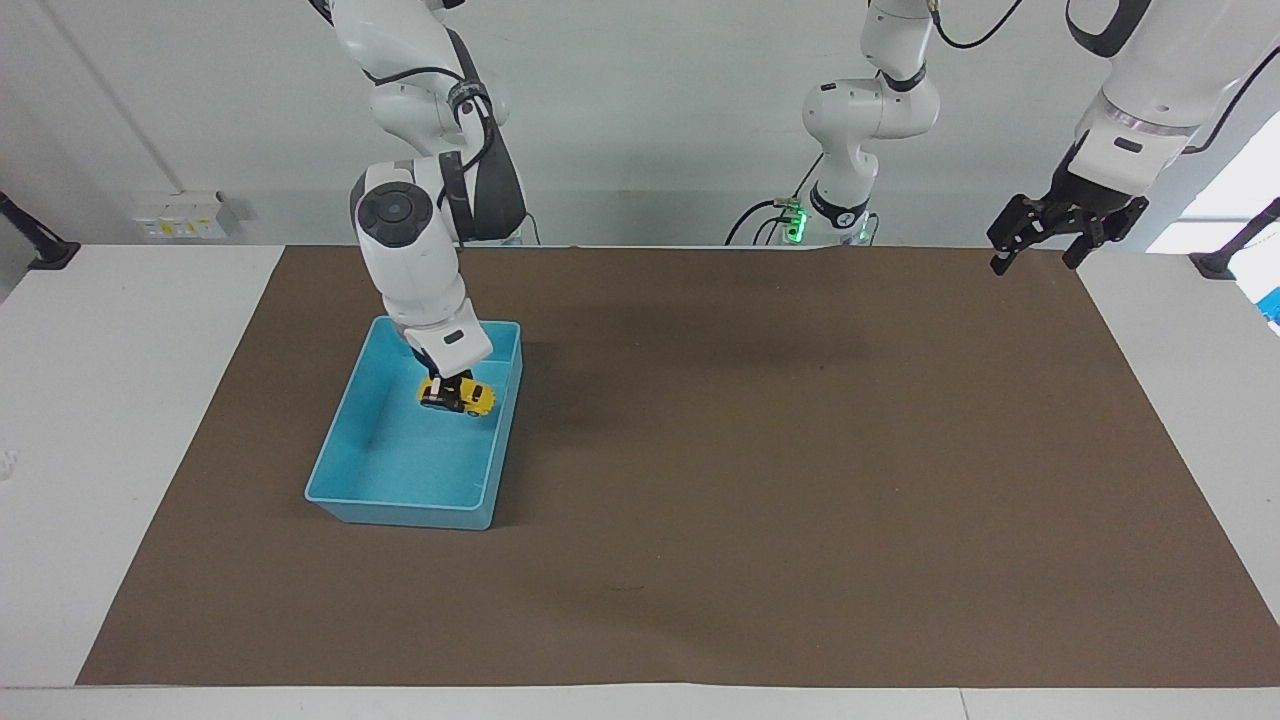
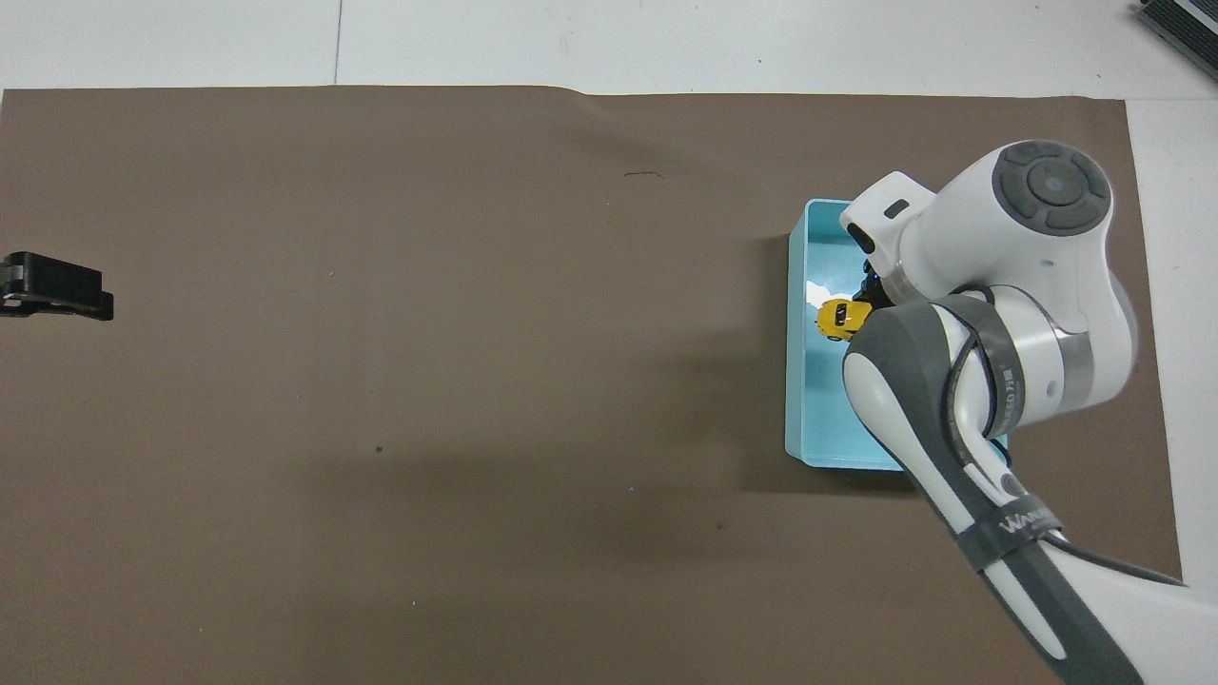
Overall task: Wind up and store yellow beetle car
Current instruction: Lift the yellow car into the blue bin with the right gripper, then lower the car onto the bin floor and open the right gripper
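Yellow beetle car (image 1: 458, 396) hangs in the clenched right pincer (image 1: 449, 388), inside the outline of the light blue bin (image 1: 345, 410), toward the bin's wall that faces the left arm's end. From the facing view it seems held clear of the bin floor, though contact is hard to judge. The bin stands on the brown mat (image 1: 760, 480) that covers the table (image 1: 110, 400), at the right arm's end. The left pincer (image 1: 1035, 243) waits with fingers spread, holding nothing, raised over the mat's side edge at the left arm's end.
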Motion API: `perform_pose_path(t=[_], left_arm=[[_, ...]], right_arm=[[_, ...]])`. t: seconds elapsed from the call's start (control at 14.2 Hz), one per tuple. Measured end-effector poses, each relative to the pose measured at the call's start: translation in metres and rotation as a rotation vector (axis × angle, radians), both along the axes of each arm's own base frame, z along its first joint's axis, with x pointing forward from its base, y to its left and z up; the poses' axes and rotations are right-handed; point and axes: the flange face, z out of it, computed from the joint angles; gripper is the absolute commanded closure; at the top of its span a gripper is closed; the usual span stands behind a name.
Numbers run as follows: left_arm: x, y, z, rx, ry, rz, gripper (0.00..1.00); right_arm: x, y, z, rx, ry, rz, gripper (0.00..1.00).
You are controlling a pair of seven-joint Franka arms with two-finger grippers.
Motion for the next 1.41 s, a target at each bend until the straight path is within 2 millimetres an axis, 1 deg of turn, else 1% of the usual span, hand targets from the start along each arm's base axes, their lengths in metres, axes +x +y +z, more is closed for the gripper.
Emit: perform_pose_path(t=[0.21,0.42,0.56,0.63,0.91,1.06,1.2,1.41], left_arm=[[0.000,0.000,0.000,0.000,0.000,0.000,0.00],[0.000,0.000,0.000,0.000,0.000,0.000,0.00],[0.000,0.000,0.000,0.000,0.000,0.000,0.00],[0.000,0.000,0.000,0.000,0.000,0.000,0.00],[0.000,0.000,0.000,0.000,0.000,0.000,0.00],[0.000,0.000,0.000,0.000,0.000,0.000,0.00],[0.000,0.000,0.000,0.000,0.000,0.000,0.00],[0.000,0.000,0.000,0.000,0.001,0.000,0.00]], right_arm=[[-0.013,-0.018,-0.011,0.002,-0.020,-0.012,1.00],[-0.024,-0.040,-0.024,0.007,-0.035,0.028,1.00],[-0.029,-0.049,-0.029,0.007,-0.037,0.041,1.00],[-0.031,-0.052,-0.034,0.009,-0.047,0.048,1.00],[-0.043,-0.057,-0.067,0.018,-0.085,0.058,1.00],[-0.047,-0.057,-0.074,0.020,-0.091,0.060,1.00],[-0.049,-0.058,-0.078,0.021,-0.098,0.061,1.00],[-0.051,-0.066,-0.090,0.026,-0.121,0.062,1.00]])
